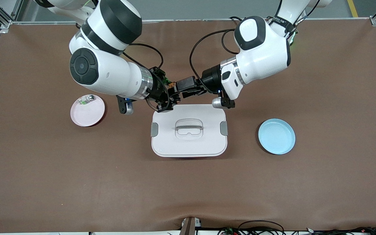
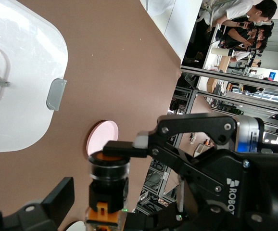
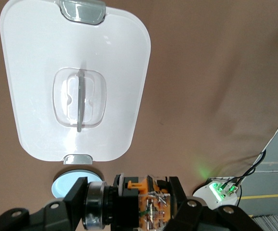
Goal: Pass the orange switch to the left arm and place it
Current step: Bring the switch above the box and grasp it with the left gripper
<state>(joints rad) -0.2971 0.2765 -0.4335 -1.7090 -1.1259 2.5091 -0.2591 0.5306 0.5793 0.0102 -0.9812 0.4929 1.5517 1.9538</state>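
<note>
My right gripper [image 3: 128,186] is clamped end to end on the orange switch [image 3: 129,210], one finger on the round cap and the other on the orange base. That leaves the black barrel bare between them. The switch hangs in the upper middle of the front view, just over the edge of the white box [image 1: 189,143] nearest the arms' bases. My left gripper [image 1: 179,90] meets it there with its fingers apart. One finger [image 2: 62,198] stands just beside the barrel without touching it, and the other is hidden. I judge the switch to be very light and rigid. Its smooth, round barrel could roll or twist out of a loose pinch, so I would close the left fingers squarely across the barrel's middle before the right lets go. Well apart, the blue plate [image 1: 276,136] lies at mid-height toward the left arm's end of the table. The pink plate [image 1: 87,112] lies toward the right arm's end.
</note>
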